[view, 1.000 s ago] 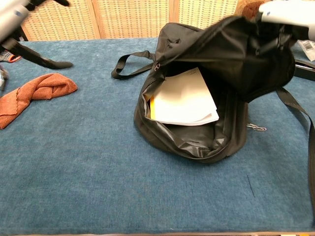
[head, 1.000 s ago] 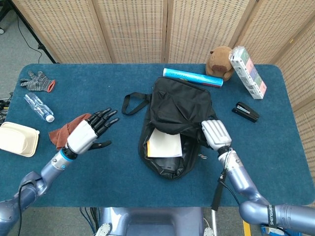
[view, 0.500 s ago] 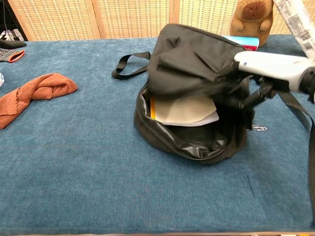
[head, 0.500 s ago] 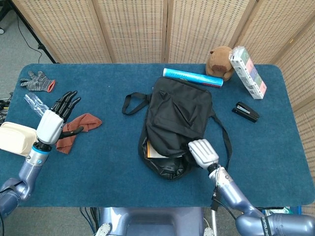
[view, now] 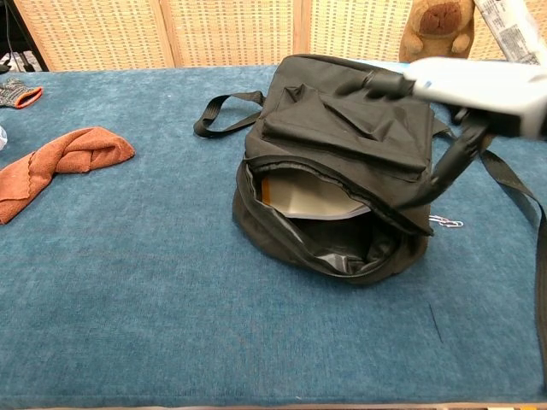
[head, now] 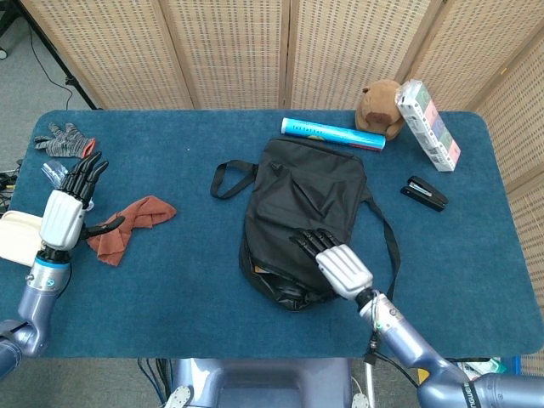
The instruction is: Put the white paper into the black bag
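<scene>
Half-hidden white paper (view: 312, 195) inside black bag (view: 342, 137), seemingly flat.

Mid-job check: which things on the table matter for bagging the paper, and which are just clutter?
Job: black bag; white paper inside its mouth; right hand over the bag.

Clutter: orange cloth, grey glove, plastic bottle, blue tube, stuffed toy, stapler, white box, beige container.

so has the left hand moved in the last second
Yes. The left hand has pulled back leftward, from beside the black bag past the orange cloth to the table's left edge.
</scene>
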